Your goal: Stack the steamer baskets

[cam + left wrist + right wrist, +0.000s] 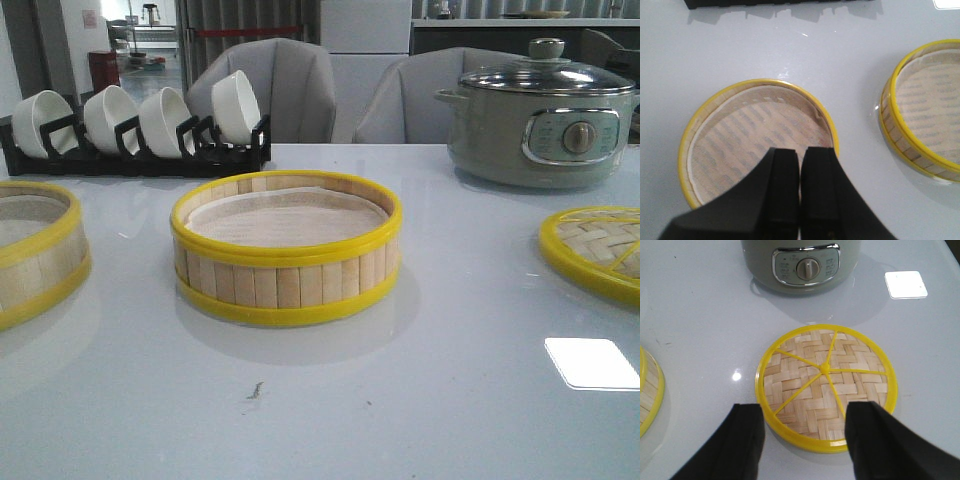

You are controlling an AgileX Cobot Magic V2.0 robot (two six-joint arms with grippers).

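Black, our left claw hovers pressed together over one yellow-rimmed bamboo steamer basket; our right claw hangs spread above the flat woven-bamboo lid.

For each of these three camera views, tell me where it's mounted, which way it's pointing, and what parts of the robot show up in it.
Front view: low at the table edge, facing forward at the centre steamer basket, bowl rack and cooker; no robot parts.
Left wrist view: looks down on the left steamer basket; left gripper fingers shut.
Right wrist view: looks down on the woven lid; right gripper fingers open.
Shared: the centre basket appears in front and left wrist views, the cooker in front and right wrist views.
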